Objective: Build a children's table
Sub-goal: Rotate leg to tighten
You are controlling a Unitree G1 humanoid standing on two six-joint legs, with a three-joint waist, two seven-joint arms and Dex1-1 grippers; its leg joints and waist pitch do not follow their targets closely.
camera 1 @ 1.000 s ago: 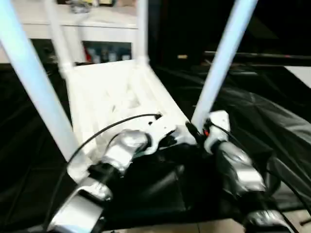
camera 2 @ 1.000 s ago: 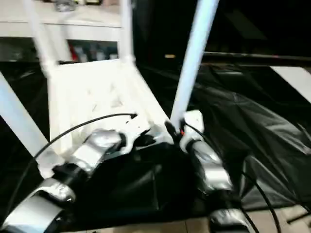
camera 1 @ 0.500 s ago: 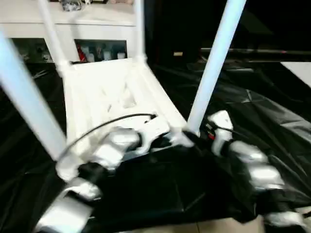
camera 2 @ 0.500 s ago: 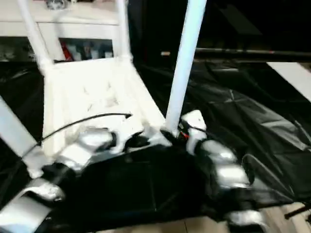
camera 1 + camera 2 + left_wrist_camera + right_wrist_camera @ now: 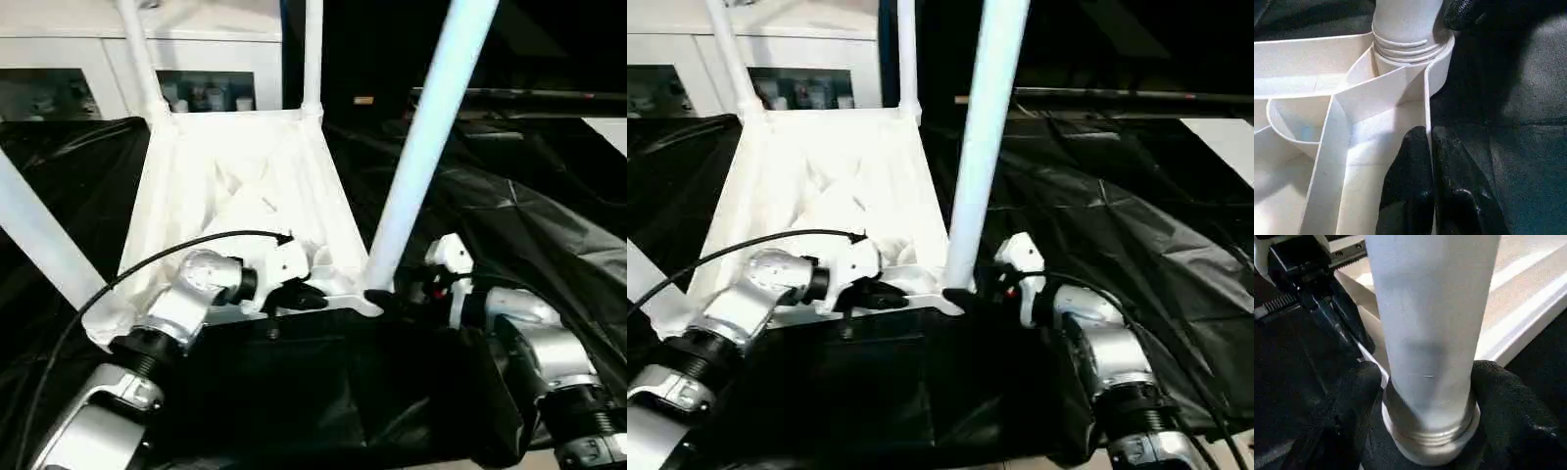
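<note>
Four legs up, the children's table (image 5: pixel 235 186) lies inverted on the black drape (image 5: pixel 529 225), as before. Left gripper (image 5: pixel 1431 156) stays pinched on its near rim; right gripper (image 5: pixel 1425 406), previously beside the near-right leg (image 5: pixel 416 166), now straddles its base.

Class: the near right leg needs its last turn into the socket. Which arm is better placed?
Right. The right gripper has a finger on each side of the leg at its base. The left gripper is pinching the tabletop's rim, steadying it.

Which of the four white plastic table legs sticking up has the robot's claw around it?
The near right leg: the right gripper brackets its base. The other three stand untouched.
</note>
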